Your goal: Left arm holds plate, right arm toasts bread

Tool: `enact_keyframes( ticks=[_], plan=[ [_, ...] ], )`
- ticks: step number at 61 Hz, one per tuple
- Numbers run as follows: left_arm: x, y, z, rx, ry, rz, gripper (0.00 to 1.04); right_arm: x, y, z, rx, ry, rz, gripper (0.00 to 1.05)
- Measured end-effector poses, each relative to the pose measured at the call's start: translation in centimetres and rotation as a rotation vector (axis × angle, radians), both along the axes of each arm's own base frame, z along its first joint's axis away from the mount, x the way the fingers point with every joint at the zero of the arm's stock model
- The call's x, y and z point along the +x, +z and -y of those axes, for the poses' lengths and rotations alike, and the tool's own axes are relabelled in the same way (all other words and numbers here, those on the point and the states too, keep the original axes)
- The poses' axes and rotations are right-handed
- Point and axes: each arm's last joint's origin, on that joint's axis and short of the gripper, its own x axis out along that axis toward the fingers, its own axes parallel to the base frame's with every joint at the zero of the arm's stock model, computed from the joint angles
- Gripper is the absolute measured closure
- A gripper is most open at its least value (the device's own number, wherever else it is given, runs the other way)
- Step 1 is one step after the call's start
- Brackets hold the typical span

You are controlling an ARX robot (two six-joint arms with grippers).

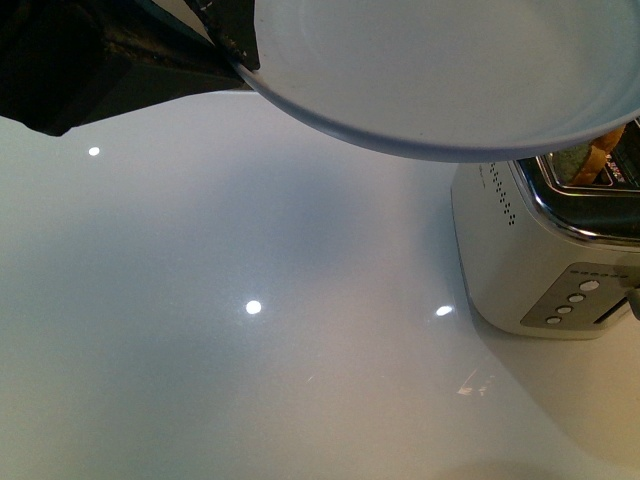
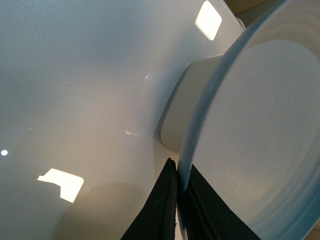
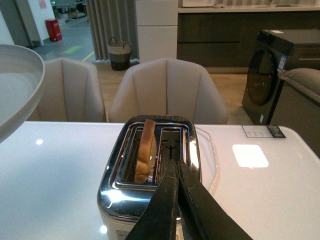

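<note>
The pale grey-blue plate (image 1: pixel 450 70) hangs empty above the table, filling the top of the front view. My left gripper (image 1: pixel 235 45) is shut on its rim, and in the left wrist view the rim (image 2: pixel 182 172) is pinched between the black fingers (image 2: pixel 162 205). The bread (image 3: pixel 145 150) stands on edge in one slot of the chrome-topped toaster (image 3: pixel 117 192), its crust poking up; in the front view the bread (image 1: pixel 590 160) peeks out under the plate's edge. My right gripper (image 3: pixel 176 162) is shut and empty, just above the toaster's other slot.
The toaster (image 1: pixel 520 260) stands at the table's right, with round buttons (image 1: pixel 575 297) on its front. The white glossy table (image 1: pixel 250 350) spreads out to the left. Beige chairs (image 3: pixel 167 90) and a dark appliance (image 3: pixel 280 70) lie beyond the far edge.
</note>
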Motion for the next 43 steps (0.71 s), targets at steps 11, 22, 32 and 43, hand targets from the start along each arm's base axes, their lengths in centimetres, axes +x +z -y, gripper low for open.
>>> enact_keyframes(
  ticks=[11, 22, 32, 43],
  plan=[
    [0.0, 0.0, 0.0, 0.000, 0.000, 0.000, 1.02, -0.4, 0.0, 0.0, 0.000, 0.000, 0.000, 1.03],
    [0.0, 0.0, 0.0, 0.000, 0.000, 0.000, 1.02, -0.8, -0.1, 0.0, 0.000, -0.002, -0.008, 1.03],
    [0.0, 0.0, 0.0, 0.001, 0.001, 0.001, 1.02, -1.6, -0.3, 0.0, 0.000, 0.000, -0.006, 1.03],
    [0.0, 0.0, 0.0, 0.000, 0.000, 0.000, 1.02, -1.7, -0.3, 0.0, 0.000, 0.000, -0.006, 0.99]
  ],
)
